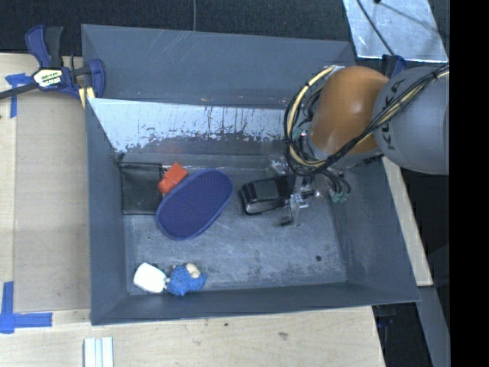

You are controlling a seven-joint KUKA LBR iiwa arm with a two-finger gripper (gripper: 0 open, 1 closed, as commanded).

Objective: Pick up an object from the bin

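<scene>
My gripper point(292, 209) hangs low in the right half of the bin, under the arm's orange cover. Just to its left lies a small black boxy device point(261, 196), close against the fingers. Whether the device sits between them I cannot tell. Further left rests a blue oval brush-like pad point(194, 202), with a small orange block point(173, 177) at its upper left edge.
A black flat rectangular thing point(140, 188) lies by the bin's left wall. Near the front left corner sit a white lump point(150, 278) and a blue toy figure point(184, 279). The bin floor's middle and right front is bare grey metal.
</scene>
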